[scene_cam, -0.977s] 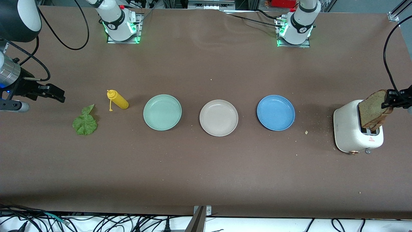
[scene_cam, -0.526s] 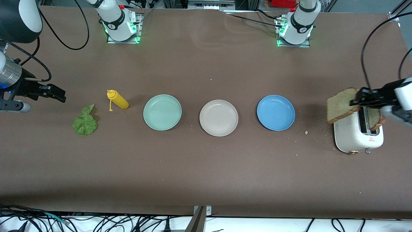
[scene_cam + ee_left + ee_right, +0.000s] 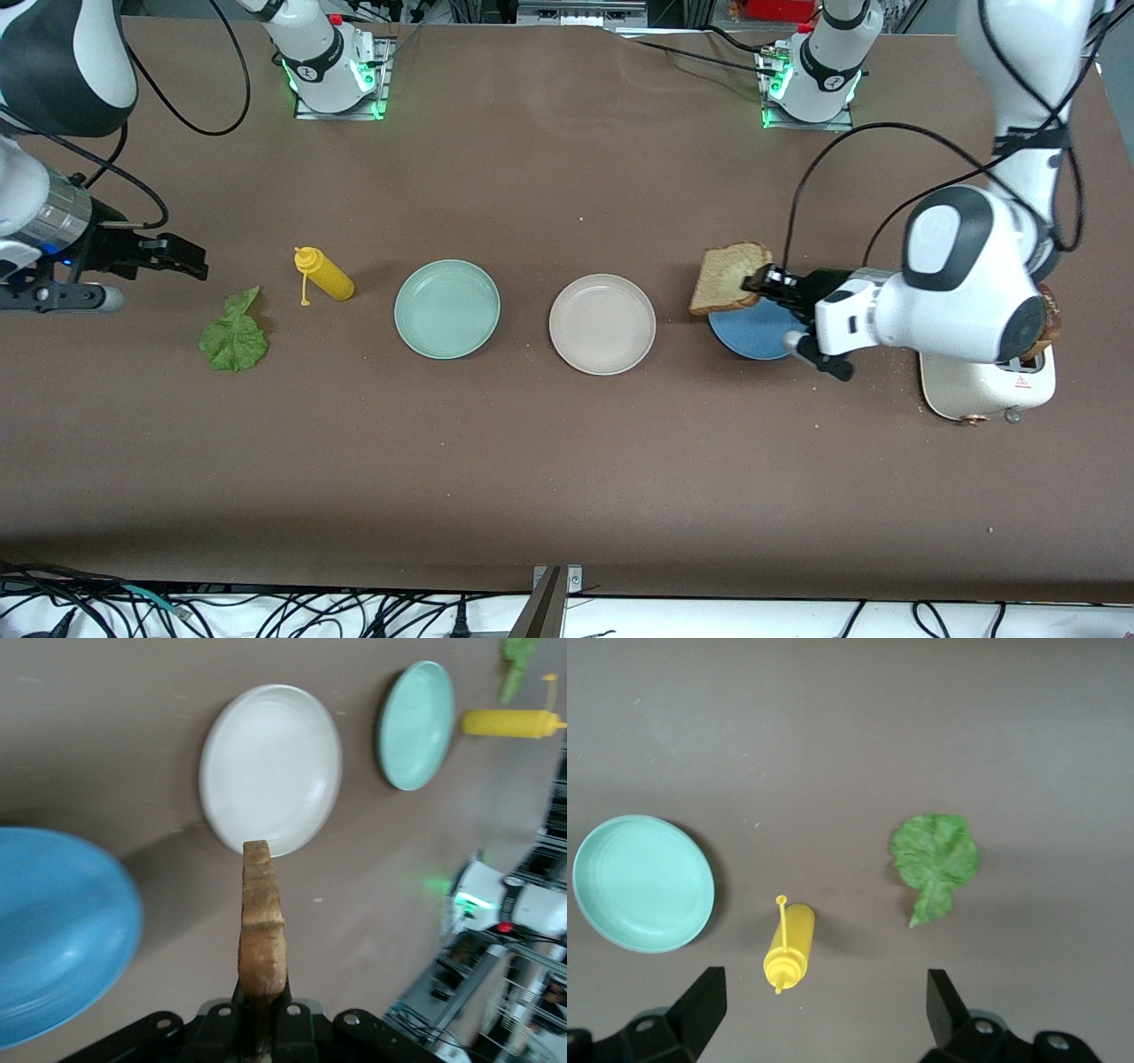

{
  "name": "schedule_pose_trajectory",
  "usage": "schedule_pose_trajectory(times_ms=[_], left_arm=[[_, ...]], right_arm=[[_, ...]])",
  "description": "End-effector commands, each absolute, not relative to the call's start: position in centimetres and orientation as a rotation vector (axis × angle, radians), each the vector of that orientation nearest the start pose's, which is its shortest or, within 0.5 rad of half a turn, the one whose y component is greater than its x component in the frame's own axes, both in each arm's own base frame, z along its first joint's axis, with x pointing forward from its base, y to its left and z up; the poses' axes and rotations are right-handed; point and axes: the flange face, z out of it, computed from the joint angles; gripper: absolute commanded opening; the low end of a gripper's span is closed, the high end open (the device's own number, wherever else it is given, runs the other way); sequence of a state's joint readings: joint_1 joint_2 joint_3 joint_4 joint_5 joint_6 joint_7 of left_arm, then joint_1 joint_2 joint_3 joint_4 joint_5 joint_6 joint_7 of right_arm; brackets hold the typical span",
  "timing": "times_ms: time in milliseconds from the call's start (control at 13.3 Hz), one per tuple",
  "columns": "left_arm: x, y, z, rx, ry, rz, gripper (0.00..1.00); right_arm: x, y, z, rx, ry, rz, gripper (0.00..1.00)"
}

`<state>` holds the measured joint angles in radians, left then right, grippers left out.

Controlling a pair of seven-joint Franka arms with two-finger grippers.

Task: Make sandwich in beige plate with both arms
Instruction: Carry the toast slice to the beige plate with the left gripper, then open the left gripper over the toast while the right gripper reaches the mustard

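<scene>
The step in hand looks like the carrying of the first toast slice (image 3: 728, 277) to the beige plate (image 3: 602, 324). The left gripper (image 3: 760, 282) is clamped on one edge of the slice and holds it in the air over the rim of the blue plate (image 3: 753, 335), on the side toward the beige plate. The beige plate sits bare in the middle of the row, between the blue plate and the mint green plate (image 3: 447, 309). A second slice (image 3: 1051, 321) seems to stand in the white toaster (image 3: 985, 390) at the left arm's end of the surface, mostly hidden by the arm.

The next move probably calls for bringing the slice over the beige plate's centre, turning it flat and lowering it before letting go, since it hangs on edge now.

The right gripper (image 3: 182, 258) waits above the surface at the right arm's end, its fingers spread wide and empty. The lettuce leaf (image 3: 234, 337) lies nearer the front camera than that gripper, with the yellow squeeze bottle (image 3: 324, 275) lying between the leaf and the mint green plate.

The left wrist view shows the slice (image 3: 262, 920) edge-on and pointing at the beige plate (image 3: 270, 769), an alignment the front view does not give. The right wrist view shows both wide finger tips (image 3: 704, 999) with nothing between them, which the front view shows only from the side.
</scene>
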<state>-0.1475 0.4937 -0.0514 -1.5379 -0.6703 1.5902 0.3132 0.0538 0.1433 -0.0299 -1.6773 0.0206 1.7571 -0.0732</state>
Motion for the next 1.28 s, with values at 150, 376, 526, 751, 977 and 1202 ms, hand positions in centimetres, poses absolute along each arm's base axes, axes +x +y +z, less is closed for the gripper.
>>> schedule_pose_trajectory(times_ms=[150, 376, 526, 751, 977, 1202], left_arm=[[63.5, -24.3, 33.9, 2.197, -0.223, -0.429, 0.00], [64.0, -27.1, 30.9, 2.159, -0.096, -0.361, 0.00], [64.1, -28.3, 28.4, 2.142, -0.018, -0.339, 0.00], [63.5, -29.9, 24.6, 2.207, 0.036, -0.295, 0.00], [62.6, -30.7, 23.8, 2.219, 0.013, -0.312, 0.21], [62.1, -30.5, 22.6, 2.234, 0.006, -0.331, 0.99]], right_arm=[[58.7, 0.1, 46.5, -2.978, -0.565, 0.128, 1.00], [56.8, -5.0, 43.0, -2.746, -0.806, 0.105, 1.00], [55.5, -9.2, 41.0, -2.586, -0.908, 0.002, 1.00], [52.6, -13.0, 37.2, -2.383, -1.073, -0.152, 1.00], [49.9, -14.0, 33.3, -2.259, -1.100, -0.242, 0.99], [48.7, -13.1, 28.4, -2.115, -1.187, -0.420, 0.99]])
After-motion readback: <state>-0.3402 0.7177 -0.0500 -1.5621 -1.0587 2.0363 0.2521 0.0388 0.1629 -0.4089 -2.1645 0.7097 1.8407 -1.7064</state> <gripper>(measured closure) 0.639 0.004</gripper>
